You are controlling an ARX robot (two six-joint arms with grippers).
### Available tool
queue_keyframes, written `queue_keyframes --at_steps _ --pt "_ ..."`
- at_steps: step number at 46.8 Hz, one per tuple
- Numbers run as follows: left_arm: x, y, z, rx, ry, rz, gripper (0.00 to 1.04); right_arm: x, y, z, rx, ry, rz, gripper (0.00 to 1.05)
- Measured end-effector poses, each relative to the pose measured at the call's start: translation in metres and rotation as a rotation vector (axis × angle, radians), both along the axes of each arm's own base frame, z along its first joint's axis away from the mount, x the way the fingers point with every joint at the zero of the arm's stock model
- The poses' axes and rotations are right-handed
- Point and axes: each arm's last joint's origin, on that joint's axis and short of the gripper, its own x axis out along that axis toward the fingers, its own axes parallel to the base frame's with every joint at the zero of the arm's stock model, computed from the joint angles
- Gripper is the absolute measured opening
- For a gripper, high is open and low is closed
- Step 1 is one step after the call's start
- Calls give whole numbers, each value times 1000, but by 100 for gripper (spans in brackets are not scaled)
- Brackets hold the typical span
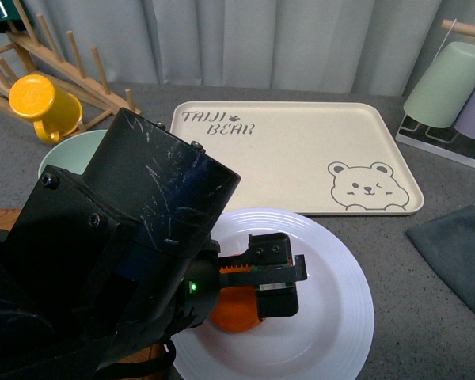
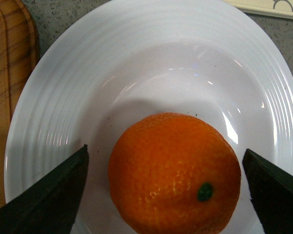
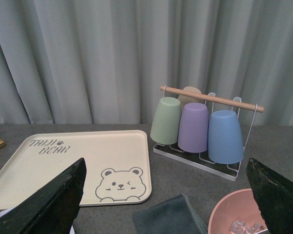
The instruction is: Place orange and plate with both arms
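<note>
The orange (image 1: 236,317) lies in the well of the white ridged plate (image 1: 336,317) at the table's front. My left gripper (image 1: 274,279) hangs just above it. In the left wrist view the orange (image 2: 173,173) with its green stem dot sits between the open fingers (image 2: 49,200), which stand clear of it on both sides, over the plate (image 2: 53,97). My right gripper (image 3: 163,204) is open and empty, held above the table to the right; it does not show in the front view.
The beige bear tray (image 1: 293,154) lies behind the plate. A pale green bowl (image 1: 67,154), yellow mug (image 1: 39,103) and wooden rack (image 1: 55,55) stand back left. A cup rack (image 1: 451,87), grey cloth (image 1: 459,253) and pink bowl (image 3: 239,214) are right. A wooden board (image 2: 5,97) is beside the plate.
</note>
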Motion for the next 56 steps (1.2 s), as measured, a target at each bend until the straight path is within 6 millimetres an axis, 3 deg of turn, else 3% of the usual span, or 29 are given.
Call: queue_keyframes --at_steps 4,11,22,32,40,49,56 --pt "2 1 4 -8 -11 6 100 0 0 0 0 0 0 96" --pt "7 10 21 -25 -54 44 98 0 0 0 0 0 0 96" --pt "2 55 66 27 -234 184 98 0 0 0 0 0 0 96" --pt "-23 100 91 103 -342 309 98 0 0 0 0 0 0 96" --pt "-56 129 102 144 -386 381 98 0 0 0 0 0 0 96" --pt "-90 150 112 214 -492 483 98 0 0 0 0 0 0 96" --pt "-96 152 116 207 -534 484 98 0 0 0 0 0 0 96"
